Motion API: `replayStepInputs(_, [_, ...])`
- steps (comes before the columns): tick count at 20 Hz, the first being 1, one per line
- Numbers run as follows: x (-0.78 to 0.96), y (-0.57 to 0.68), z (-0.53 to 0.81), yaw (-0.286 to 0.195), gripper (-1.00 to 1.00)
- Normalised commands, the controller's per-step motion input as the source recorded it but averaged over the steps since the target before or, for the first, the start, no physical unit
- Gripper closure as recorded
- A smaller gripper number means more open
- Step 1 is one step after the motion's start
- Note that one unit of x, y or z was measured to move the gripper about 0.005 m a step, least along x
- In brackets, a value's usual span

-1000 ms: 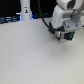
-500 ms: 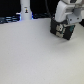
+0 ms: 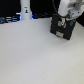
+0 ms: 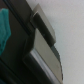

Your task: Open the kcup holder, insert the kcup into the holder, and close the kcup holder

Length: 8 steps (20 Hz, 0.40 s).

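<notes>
Fingers cannot be judged; the gripper [image 3: 64, 22] sits higher over the kcup holder [image 3: 62, 29], hiding less than a second ago. Green against the holder [image 4: 15, 45] may be the kcup [image 4: 5, 27], suggesting insertion underway.

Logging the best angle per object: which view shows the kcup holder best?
The exterior view: the holder shows as a whole dark box under the arm. The wrist view is too close, giving only blurred dark surfaces and a grey edge.
</notes>
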Motion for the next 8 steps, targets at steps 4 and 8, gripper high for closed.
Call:
replayStepInputs(4, [-0.05,0.38,0.80,0.013,-1.00])
replayStepInputs(8, [0.04,0.25,0.93,-0.004,-1.00])
